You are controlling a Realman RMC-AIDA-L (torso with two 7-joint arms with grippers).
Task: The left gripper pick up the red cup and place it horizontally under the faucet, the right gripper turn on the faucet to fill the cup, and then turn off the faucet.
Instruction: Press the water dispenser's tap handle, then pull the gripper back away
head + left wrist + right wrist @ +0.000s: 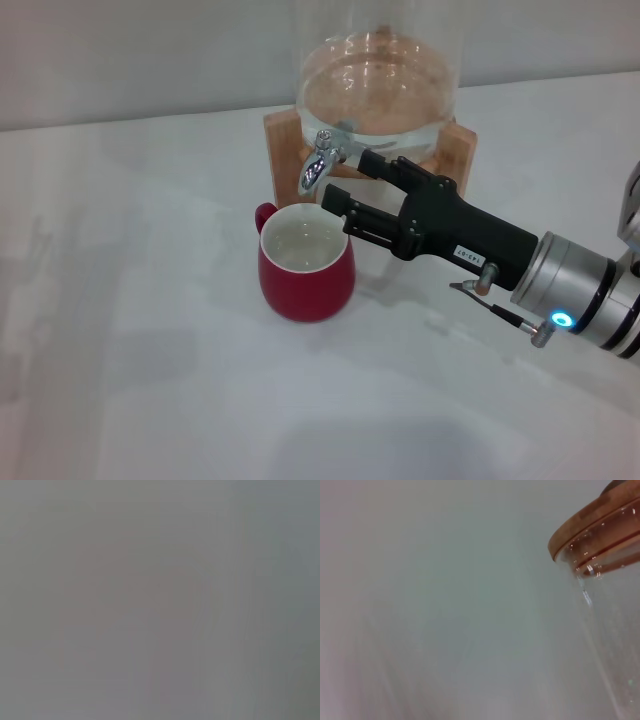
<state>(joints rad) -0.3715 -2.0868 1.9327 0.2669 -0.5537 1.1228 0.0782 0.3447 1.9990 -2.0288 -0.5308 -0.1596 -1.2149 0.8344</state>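
One long black right claw [365, 195], fingers parted, sits just right of the small chrome faucet [322, 160]. Below the spout stands the glossy red cup [305, 265], upright on the white desk [130, 330]; no left claw shows.

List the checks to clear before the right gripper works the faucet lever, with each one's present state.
1. Red cup upright on the table: ok.
2. Cup mouth under the faucet spout: ok, roughly below it.
3. Right gripper at the lever: ok, fingertips beside the faucet.
4. Water already flowing: cannot tell.
5. Left gripper clear of the cup: ok in the head view; it is absent there.
6. Glass jar seated in the wooden stand: ok.
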